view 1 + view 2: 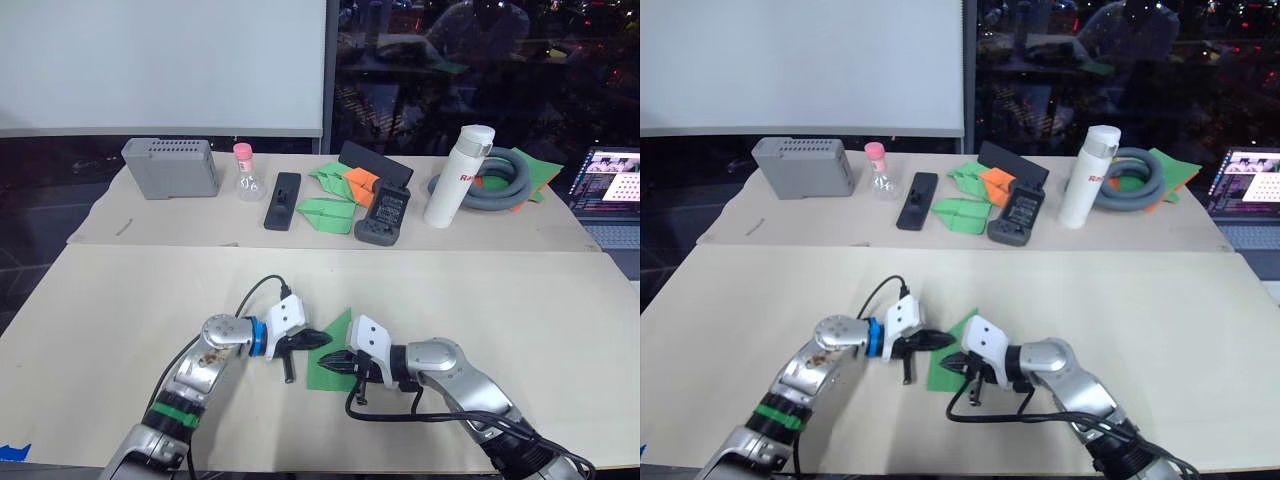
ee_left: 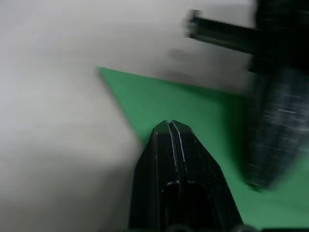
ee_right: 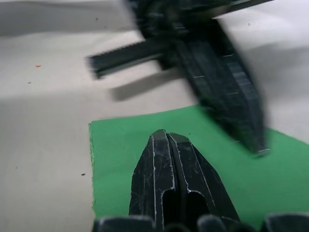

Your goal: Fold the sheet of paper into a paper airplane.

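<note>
Both grippers, left (image 1: 318, 338) and right (image 1: 333, 362), fingers pressed together, partly hide the sheet of paper (image 1: 327, 370).

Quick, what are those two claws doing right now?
Left gripper: closed, holding nothing, tip over the green paper.
Right gripper: closed, holding nothing, over the same paper.
</note>
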Tool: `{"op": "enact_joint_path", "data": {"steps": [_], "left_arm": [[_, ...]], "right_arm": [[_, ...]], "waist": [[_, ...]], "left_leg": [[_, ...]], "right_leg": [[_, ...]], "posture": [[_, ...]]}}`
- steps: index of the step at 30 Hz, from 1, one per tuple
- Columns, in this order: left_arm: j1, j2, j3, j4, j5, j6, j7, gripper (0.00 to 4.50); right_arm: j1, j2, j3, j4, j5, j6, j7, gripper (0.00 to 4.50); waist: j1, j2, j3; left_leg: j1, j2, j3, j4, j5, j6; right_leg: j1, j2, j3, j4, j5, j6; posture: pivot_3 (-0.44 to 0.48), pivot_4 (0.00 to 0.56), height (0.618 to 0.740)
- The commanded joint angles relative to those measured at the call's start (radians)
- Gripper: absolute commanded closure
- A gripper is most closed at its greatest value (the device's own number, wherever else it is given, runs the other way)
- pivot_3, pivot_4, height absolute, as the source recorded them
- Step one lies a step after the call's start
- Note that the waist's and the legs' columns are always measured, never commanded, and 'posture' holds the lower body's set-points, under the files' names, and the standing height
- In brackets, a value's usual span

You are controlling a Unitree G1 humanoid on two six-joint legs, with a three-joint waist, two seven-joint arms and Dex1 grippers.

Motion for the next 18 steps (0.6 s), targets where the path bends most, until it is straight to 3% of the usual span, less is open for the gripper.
{"op": "enact_joint_path", "data": {"steps": [1,8,14,18], "left_arm": [[0.048,0.041,-0.018,-0.026,0.012,0.055,0.002,4.5],[0.062,0.066,0.013,-0.072,-0.018,0.093,0.027,4.5],[0.033,0.054,0.044,-0.107,-0.078,0.123,0.033,4.5],[-0.011,0.079,0.108,-0.149,-0.132,0.165,0.032,4.5]], "right_arm": [[0.014,-0.01,0.03,0.045,-0.028,0.012,0.01,4.47],[-0.001,-0.016,0.016,0.068,-0.041,-0.024,0.008,4.47],[-0.016,-0.041,-0.067,0.01,0.034,0.02,0.028,4.47],[-0.026,-0.104,-0.134,-0.141,0.088,0.11,0.035,4.47]], "waist": [[0.0,0.0,0.0],[0.0,0.0,0.0],[0.002,0.001,0.001],[0.006,0.001,0.001]], "left_leg": [[0.0,0.0,0.0,0.0,0.0,0.0],[0.0,0.0,0.0,-0.002,0.0,0.0],[-0.002,-0.001,0.001,-0.002,0.0,0.0],[-0.019,-0.001,0.001,0.003,0.001,0.0]], "right_leg": [[0.0,0.0,0.0,0.0,0.0,0.0],[-0.001,-0.002,-0.001,0.0,0.0,-0.001],[-0.003,-0.004,-0.002,0.0,0.0,-0.001],[-0.019,-0.005,-0.005,0.002,0.0,-0.002]], "posture": [[0.0,0.15,0.74],[0.0,0.15,0.74],[0.0,0.15,0.74],[0.0,0.15,0.74]]}}
